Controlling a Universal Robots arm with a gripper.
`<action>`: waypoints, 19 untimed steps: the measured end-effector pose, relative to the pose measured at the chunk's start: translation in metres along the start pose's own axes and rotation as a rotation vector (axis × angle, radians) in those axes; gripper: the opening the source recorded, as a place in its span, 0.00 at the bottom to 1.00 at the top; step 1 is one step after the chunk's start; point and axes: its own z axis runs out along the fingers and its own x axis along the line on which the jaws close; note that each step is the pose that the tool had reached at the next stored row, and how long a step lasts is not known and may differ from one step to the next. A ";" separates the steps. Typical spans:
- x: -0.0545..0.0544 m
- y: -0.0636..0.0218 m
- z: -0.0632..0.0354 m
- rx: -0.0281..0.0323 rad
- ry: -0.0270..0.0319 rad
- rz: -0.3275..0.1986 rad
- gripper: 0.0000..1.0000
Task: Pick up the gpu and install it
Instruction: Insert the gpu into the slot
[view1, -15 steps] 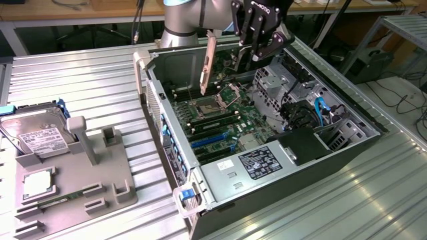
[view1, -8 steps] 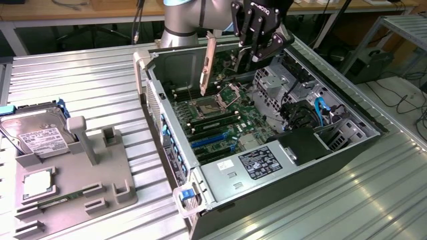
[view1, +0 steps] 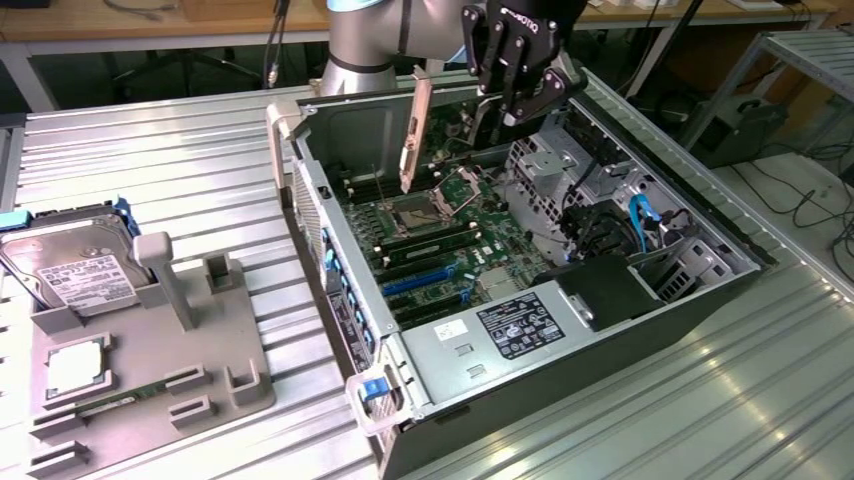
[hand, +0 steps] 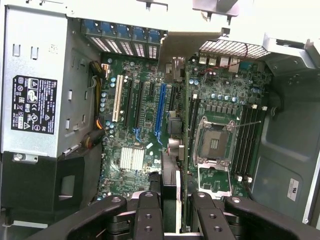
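Black end effector (view1: 514, 105) grasps the thin green gpu card with silver bracket (view1: 419, 130), above the open black computer case's motherboard (view1: 441, 240); installing step, calling for slot alignment.

The open computer case (view1: 534, 300) leaves its motherboard (view1: 441, 240) reachable from above, but the gripper (view1: 514, 105), closed on the gpu (view1: 418, 130), hangs over that opening above the board. Around the free board area stand the power supply (view1: 501, 335), the drive cage (view1: 574, 170) with blue cables (view1: 641, 225), and the case walls. Beside the case, the grey fixture (view1: 147, 350) with the hard drive (view1: 67, 265) occupies the exterior view's left of the table (view1: 174, 160).
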 end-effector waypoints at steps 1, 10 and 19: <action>0.000 0.0000 0.0002 0.0000 0.0000 0.000 0.28; 0.000 0.0001 0.0027 0.0000 0.0000 0.000 0.28; 0.000 0.0002 0.0057 0.0000 0.0000 0.000 0.28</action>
